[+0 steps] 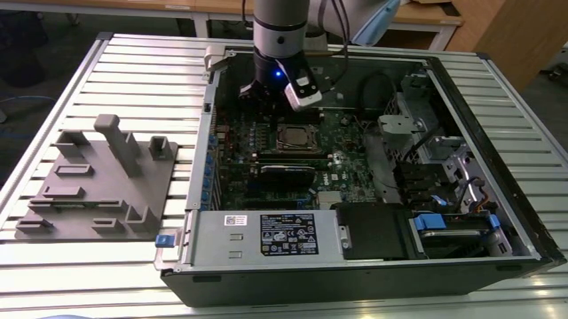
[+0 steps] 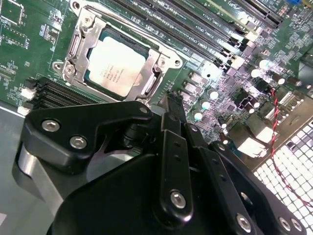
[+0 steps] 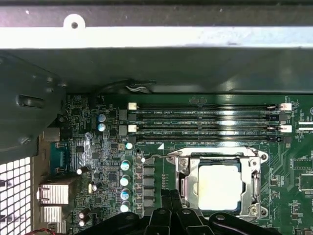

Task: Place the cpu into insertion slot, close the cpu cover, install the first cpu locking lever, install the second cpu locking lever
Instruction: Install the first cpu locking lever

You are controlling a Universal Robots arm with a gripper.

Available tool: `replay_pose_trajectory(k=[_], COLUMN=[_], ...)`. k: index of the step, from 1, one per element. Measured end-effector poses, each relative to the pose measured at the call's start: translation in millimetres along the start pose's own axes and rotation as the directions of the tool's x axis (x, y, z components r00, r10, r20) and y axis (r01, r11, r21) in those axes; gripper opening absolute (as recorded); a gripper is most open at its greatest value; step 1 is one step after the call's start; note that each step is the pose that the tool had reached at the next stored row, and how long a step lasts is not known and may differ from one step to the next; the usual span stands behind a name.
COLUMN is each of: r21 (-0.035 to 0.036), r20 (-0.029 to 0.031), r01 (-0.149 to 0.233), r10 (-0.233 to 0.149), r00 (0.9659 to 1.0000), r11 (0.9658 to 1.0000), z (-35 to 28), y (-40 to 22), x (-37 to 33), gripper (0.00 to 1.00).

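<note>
Slatted metal bench [image 1: 133, 60] is carrying an open computer case [image 1: 355, 279] and, towards the exterior view's left, a grey moulded fixture [image 1: 98, 193]. We are seeing the arm [image 1: 279, 26] reaching down into the far end of the case, over the green motherboard [image 3: 98, 161].

The pincer [image 2: 172, 105] is looking clenched and is gripping nothing. In both wrist views its tips [image 3: 170, 195] are sitting together, hovering just beside the insertion slot [image 1: 298, 137] and not touching it.

The cpu [image 2: 115, 63] is lying flat inside that slot, with its silver top showing through the cut-out. The cpu cover [image 2: 80, 46] is lying down over its edges, so we are judging the work to be at the locking levers.

In the first wrist view a thin wire lever [image 3: 151, 157] is running along the slot's edge. We are unable to tell whether it is latched.

For this step we are advising:
- keeping the tips closed and narrow
- pushing on the lever's end only
- sweeping it under its hook with no load on the chip
- steering clear of the capacitors [image 3: 125, 181] beside the slot
</note>
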State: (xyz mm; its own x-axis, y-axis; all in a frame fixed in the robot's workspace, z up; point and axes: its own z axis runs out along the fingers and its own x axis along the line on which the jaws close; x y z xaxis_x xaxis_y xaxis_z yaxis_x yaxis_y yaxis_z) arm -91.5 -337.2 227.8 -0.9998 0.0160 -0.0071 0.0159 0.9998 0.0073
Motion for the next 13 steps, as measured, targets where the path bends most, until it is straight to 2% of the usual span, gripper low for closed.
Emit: replay_pose_trajectory(k=[4,7,13], r21=[0.0,-0.0002,-0.0005], r20=[0.0002,0.0009,0.0044], r01=[0.0,0.0,0.0], r10=[0.0,0.0,0.0], r00=[1.0,1.0,1.0], r11=[1.0,1.0,1.0], z=[-4.3,-4.9,-4.9], y=[0.0,0.0,-0.2], x=[0.0,0.4,11.3], gripper=[0.1,0.1,0.1])
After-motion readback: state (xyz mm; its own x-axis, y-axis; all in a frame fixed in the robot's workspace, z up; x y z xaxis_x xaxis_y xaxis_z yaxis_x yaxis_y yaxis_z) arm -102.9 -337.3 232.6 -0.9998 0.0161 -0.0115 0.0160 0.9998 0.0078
